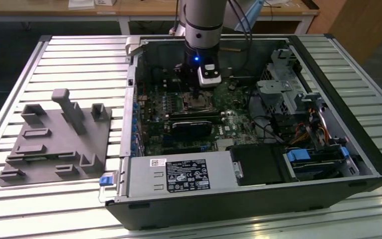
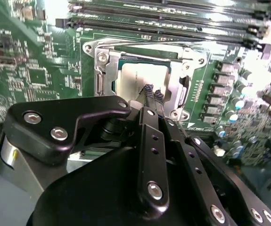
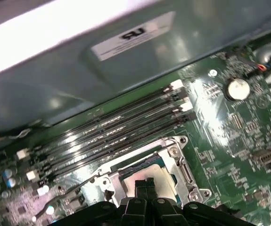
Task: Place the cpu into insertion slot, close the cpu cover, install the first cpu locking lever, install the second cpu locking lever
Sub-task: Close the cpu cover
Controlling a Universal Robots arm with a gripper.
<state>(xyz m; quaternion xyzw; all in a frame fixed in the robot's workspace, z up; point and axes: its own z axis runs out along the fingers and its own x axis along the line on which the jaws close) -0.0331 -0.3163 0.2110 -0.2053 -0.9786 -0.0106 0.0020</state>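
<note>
Pinched shut, the end effector (image 2: pixel 152 95) is hovering over the cpu (image 2: pixel 135 77) lying in the insertion slot (image 1: pixel 193 104), just above the exterior view's centre, the cpu cover (image 2: pixel 173 51) framing it, so pressing squarely and gently is looking wisest.

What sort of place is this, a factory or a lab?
Most likely a robotics lab or workshop bench: a robot arm reaches into an open computer case lying on a slatted metal table, with a grey fixture tray beside it and wooden desks behind.
</note>
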